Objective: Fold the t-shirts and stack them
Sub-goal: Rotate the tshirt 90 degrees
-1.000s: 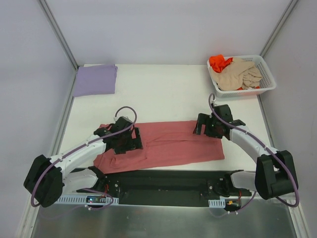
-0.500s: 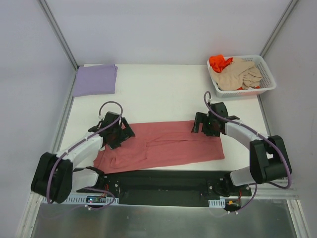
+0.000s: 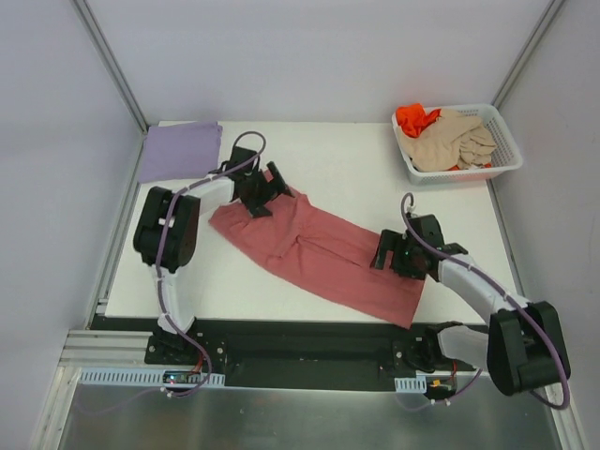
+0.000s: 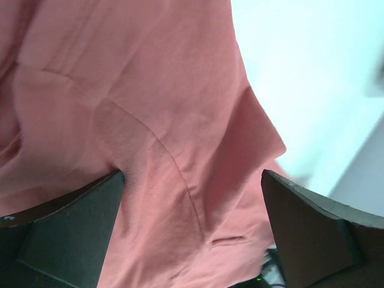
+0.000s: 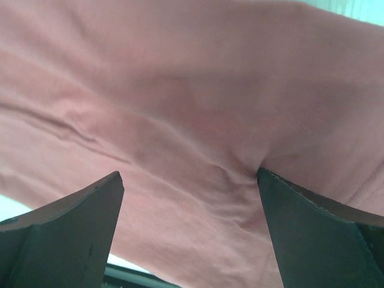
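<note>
The dusty rose-red t-shirt point(image 3: 319, 248) lies spread in a slanted strip from far left to near right. My left gripper point(image 3: 265, 192) is open and pressed down on its far left end, and the left wrist view point(image 4: 192, 180) shows the jaws wide apart with cloth and a seam between them. My right gripper point(image 3: 389, 253) is open on the near right part, and cloth fills the right wrist view point(image 5: 189, 174) and puckers at the right finger point(image 5: 324, 240). The folded lavender-purple t-shirt point(image 3: 180, 150) lies at the far left corner. The beige tee point(image 3: 450, 141) and the orange tee point(image 3: 412, 116) lie crumpled in the basket.
The white mesh basket point(image 3: 506, 141) stands at the far right corner. The black base rail point(image 3: 300, 342) runs along the near edge. Grey walls close in both sides.
My left arm swung far to the back and dragged the shirt's left end with it. The shirt turned from level to slanted. My right gripper slid slightly nearer.
</note>
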